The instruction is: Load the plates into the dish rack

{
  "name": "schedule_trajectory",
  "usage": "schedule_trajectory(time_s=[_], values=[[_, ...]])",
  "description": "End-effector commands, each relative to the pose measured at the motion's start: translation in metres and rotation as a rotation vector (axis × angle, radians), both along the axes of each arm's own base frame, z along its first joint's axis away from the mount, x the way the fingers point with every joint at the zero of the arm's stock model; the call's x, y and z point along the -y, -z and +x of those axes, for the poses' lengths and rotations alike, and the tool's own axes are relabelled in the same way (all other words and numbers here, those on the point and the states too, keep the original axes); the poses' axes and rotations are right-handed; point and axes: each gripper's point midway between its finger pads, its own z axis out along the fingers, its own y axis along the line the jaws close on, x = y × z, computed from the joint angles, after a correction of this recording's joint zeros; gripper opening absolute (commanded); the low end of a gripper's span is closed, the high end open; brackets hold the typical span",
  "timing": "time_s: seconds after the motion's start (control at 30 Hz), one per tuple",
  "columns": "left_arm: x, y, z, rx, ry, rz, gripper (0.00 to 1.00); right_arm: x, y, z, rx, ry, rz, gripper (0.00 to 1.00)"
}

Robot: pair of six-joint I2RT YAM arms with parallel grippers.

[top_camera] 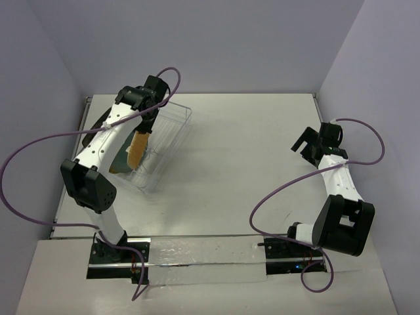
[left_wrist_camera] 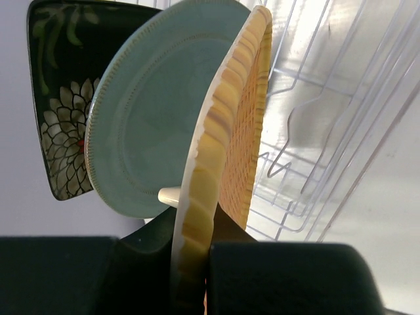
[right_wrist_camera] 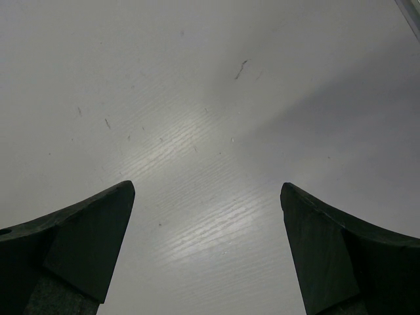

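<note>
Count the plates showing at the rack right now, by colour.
black floral plate: 1
teal plate: 1
yellow woven plate: 1
Total: 3 plates in view; no fourth one shows.
</note>
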Motion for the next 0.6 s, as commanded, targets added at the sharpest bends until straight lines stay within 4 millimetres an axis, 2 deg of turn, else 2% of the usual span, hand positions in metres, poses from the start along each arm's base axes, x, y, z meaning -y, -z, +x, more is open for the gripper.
schedule_trajectory(time_s=[0.0,0.33,0.5,0.57], values=[[-0.003,-0.032,0.013,0.152,-0.077,-0.023,0.03,0.004,-0.02,0.011,0.068,0.004,-0.033,1.0],[-0.013,-0.023,-0.013,0.111,-0.075,-0.041,0.03,0.0,-0.016,0.012,0.058,-0.008,-0.014,1.0],[-0.025,-0.037,-0.022,0.159,-0.121,-0.074,0.03,0.0,-0.017,0.012,0.061,-0.009,-0.016,1.0],[-0.027,-0.035,-0.025,0.152,-0.125,-0.08,0.04,0.0,-0.017,0.012,0.063,-0.008,-0.017,1.0]])
